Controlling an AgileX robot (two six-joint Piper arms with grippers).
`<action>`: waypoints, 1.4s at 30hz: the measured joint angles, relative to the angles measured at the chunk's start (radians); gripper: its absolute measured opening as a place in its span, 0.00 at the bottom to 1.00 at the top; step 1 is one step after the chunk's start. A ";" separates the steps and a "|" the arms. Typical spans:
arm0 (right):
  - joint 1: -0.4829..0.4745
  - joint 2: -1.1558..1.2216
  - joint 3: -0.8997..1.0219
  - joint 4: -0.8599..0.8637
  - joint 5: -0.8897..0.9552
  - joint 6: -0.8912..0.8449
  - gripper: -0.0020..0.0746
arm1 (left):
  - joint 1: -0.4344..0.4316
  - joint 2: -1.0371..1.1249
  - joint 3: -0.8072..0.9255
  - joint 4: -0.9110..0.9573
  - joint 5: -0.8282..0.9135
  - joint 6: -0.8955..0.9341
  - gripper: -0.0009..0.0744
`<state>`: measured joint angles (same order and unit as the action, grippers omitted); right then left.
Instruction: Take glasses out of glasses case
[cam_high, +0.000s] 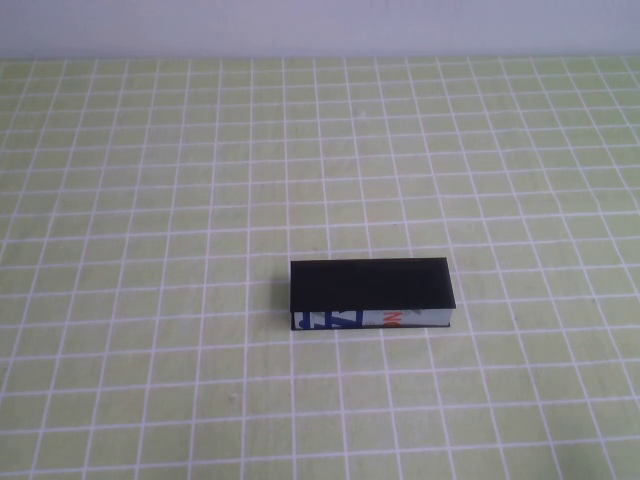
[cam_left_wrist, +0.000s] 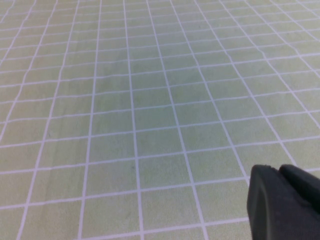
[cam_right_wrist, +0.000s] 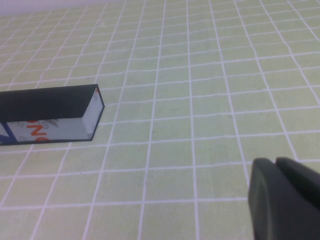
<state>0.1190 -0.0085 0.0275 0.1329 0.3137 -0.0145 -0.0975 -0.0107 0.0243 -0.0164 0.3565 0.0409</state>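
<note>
The glasses case (cam_high: 371, 294) lies closed a little right of the table's middle, a black box with blue, white and orange print along its front side. Its right end also shows in the right wrist view, glasses case (cam_right_wrist: 50, 114). The glasses are hidden. My right gripper (cam_right_wrist: 276, 161) hovers shut and empty over the mat, well off the case's right end. My left gripper (cam_left_wrist: 278, 169) is shut too, with only bare mat before it. Neither arm shows in the high view.
A green mat with a white grid (cam_high: 150, 200) covers the whole table. A pale wall (cam_high: 320, 25) runs along the far edge.
</note>
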 joint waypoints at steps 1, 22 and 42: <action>0.000 0.000 0.000 0.000 0.000 0.000 0.00 | 0.000 0.000 0.000 0.000 0.000 0.000 0.01; 0.000 0.000 0.000 0.000 0.000 0.000 0.00 | 0.000 0.000 0.000 0.000 0.000 0.000 0.01; 0.000 0.000 0.000 0.000 0.000 0.000 0.00 | 0.000 0.000 0.000 -0.496 -0.155 -0.004 0.01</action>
<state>0.1190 -0.0085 0.0275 0.1329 0.3137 -0.0145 -0.0975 -0.0107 0.0243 -0.5121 0.2017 0.0372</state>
